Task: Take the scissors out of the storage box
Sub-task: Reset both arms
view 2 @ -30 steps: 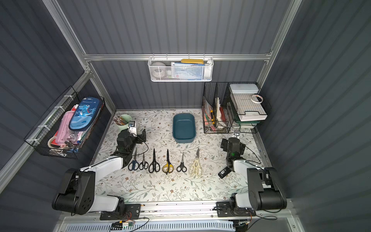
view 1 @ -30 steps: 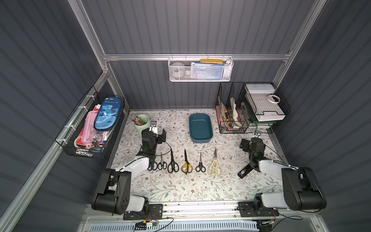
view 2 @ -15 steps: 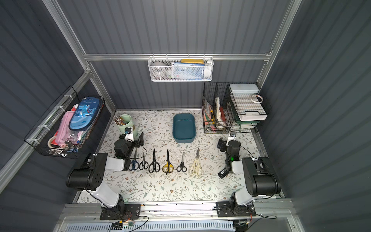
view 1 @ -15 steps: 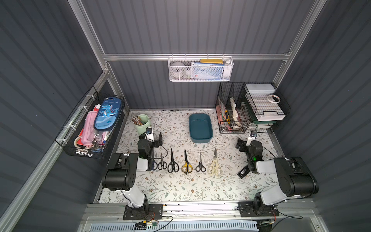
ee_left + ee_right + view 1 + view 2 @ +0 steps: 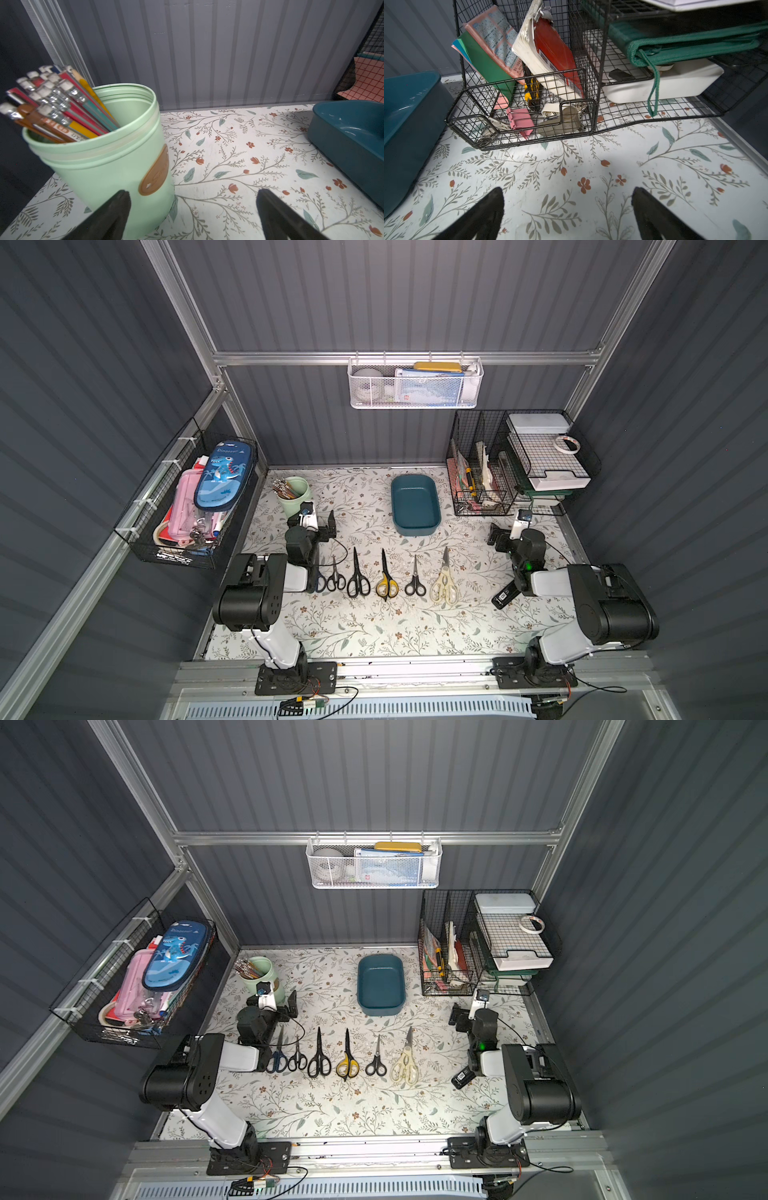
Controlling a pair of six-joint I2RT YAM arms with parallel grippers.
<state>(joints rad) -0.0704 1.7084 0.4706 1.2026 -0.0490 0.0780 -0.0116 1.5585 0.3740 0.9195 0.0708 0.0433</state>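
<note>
Our left claw [image 5: 192,192] is spread wide and holds nothing. It sits low over the table [image 5: 374,626], with the green pencil cup [image 5: 104,162] just beside one finger. Our right claw [image 5: 567,190] is spread and empty too, facing the black wire baskets [image 5: 529,116].

In both top views the storage box [image 5: 414,502] stands toward 12 o'clock, bare inside. The scissors [image 5: 386,578], six pairs, lie in a row at the table's centre, tips toward 12 o'clock and apart from the box. We judge the task done.

The risk now lies in moving the arms. The left forearm hides part of the bluish pair [image 5: 320,583] at the row's 9 o'clock end, and we cannot tell whether they touch. A swing toward 3 o'clock could drag it into its neighbours. A twist toward 9 o'clock could tip the cup. On the right, pushing toward 12 o'clock would snag the mesh, and the arm could knock the black bar [image 5: 505,597] beside it.

Walls stand close at 9 and 3 o'clock. Open room lies at 6 o'clock, and in the strip between row and box.
</note>
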